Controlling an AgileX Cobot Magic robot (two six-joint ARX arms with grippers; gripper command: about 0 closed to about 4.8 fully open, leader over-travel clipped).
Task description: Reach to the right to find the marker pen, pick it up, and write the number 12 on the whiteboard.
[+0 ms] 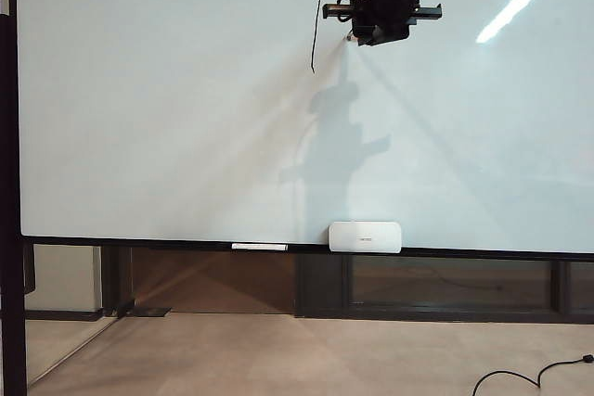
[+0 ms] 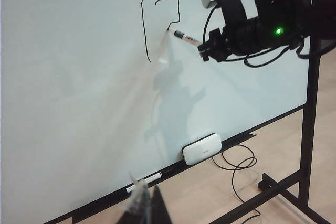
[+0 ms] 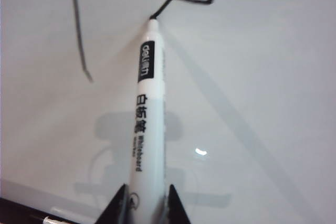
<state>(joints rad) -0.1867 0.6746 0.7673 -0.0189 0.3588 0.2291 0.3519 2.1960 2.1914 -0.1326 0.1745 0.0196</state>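
White and glossy, the whiteboard (image 1: 167,136) fills nearly all I can see, dark-framed, with a dark rail along its bottom edge. On that rail sit a white rounded box (image 1: 365,236) and, to its left, a thin white bar (image 1: 259,247). Below, a black cable (image 2: 236,163) coils on the floor.

My right hand (image 2: 202,52) is up high against the board, clamped on the marker pen (image 3: 147,124); its two dark fingertips (image 3: 116,208) press the white barrel from either side. The pen's dark tip touches the board at the end of the drawn line.

Of the number 12 (image 2: 160,22), the "1" is a slightly bent vertical stroke, and just to its right the "2" has only its angular top and downstroke.

My left hand (image 2: 143,207) shows only as a dark sliver at the frame edge; it is closed, holding nothing.
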